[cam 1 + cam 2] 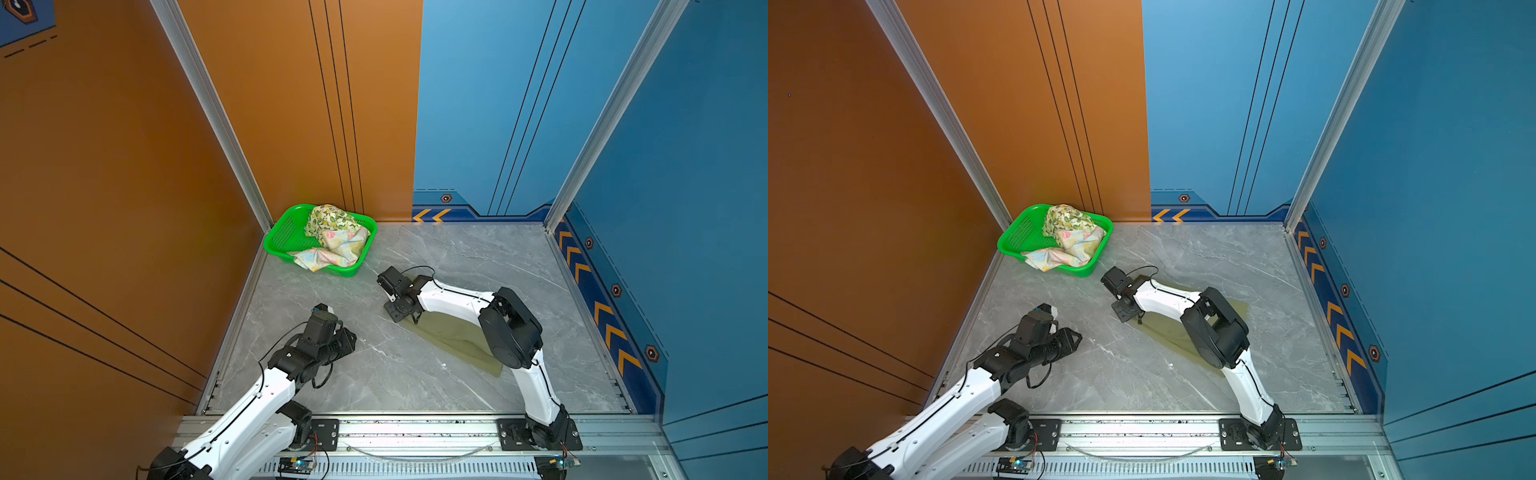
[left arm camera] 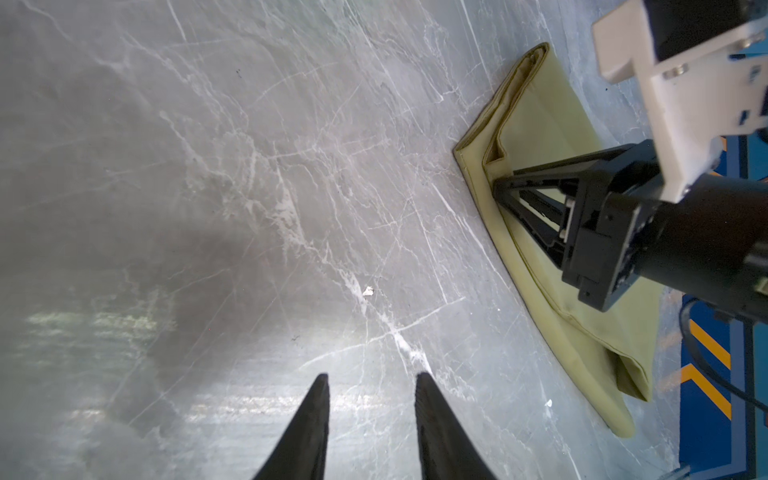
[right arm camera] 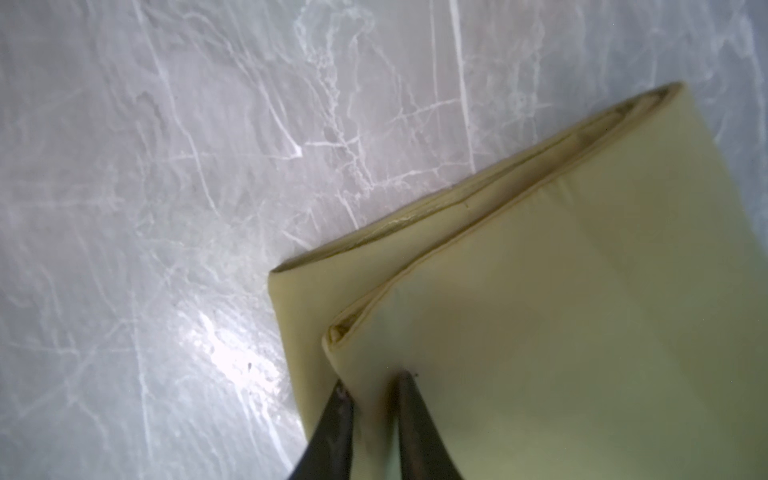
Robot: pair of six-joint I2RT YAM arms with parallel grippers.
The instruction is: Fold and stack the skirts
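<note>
The olive-green skirt (image 1: 453,338) (image 1: 1167,336) lies folded flat on the grey marble table, partly under my right arm. My right gripper (image 1: 415,321) (image 3: 374,380) is closing on the top layer's edge near its corner, cloth between the fingers but not yet pinched. The same closing gripper shows in the left wrist view, right gripper (image 2: 496,183) on the skirt (image 2: 540,124). My left gripper (image 1: 353,334) (image 2: 372,376) stands open over bare table left of the skirt, nothing between its fingers. The floral skirt (image 1: 340,249) and the lemon skirt (image 1: 330,220) lie bunched in the basket.
The green plastic basket (image 1: 282,241) (image 1: 1017,237) stands in the table's far left corner against the orange wall. Blue walls close the right half of the back and the right side. A metal rail runs along the table's front edge, carrying both arm bases.
</note>
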